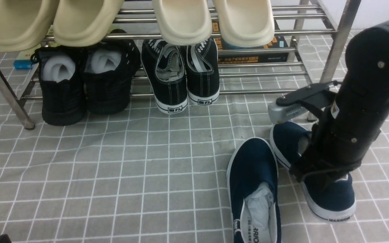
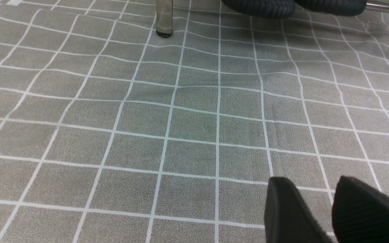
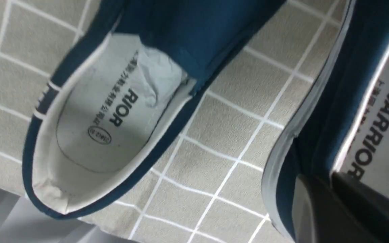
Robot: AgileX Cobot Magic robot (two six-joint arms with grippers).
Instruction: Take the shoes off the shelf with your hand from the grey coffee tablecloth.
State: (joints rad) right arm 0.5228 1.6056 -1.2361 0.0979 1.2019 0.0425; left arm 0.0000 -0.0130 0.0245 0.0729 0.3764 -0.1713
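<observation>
One navy shoe lies on, and the other hangs just above, the grey coffee tablecloth (image 1: 130, 162) in front of the shelf (image 1: 258, 91). One shoe (image 1: 253, 175) (image 3: 201, 37) lies free, its white insole and stuffing paper showing. The other shoe (image 1: 329, 195) (image 3: 336, 87) hangs to its right, heel toward me. My right gripper (image 1: 311, 167) (image 3: 319, 177) is shut on that shoe's side wall near the heel, one finger inside on the lining, the other against the outside. My left gripper (image 2: 316, 184) hangs low over bare cloth at the near left, open and holding nothing.
On the shelf's lower tier stand black sneakers (image 1: 83, 81) and black lace-up canvas shoes (image 1: 184, 74), with a dark box (image 1: 248, 50) behind. Beige slippers (image 1: 181, 20) overhang the upper tier. A steel leg (image 1: 339, 40) stands just behind my right arm; another leg (image 2: 164, 17) stands ahead of my left gripper.
</observation>
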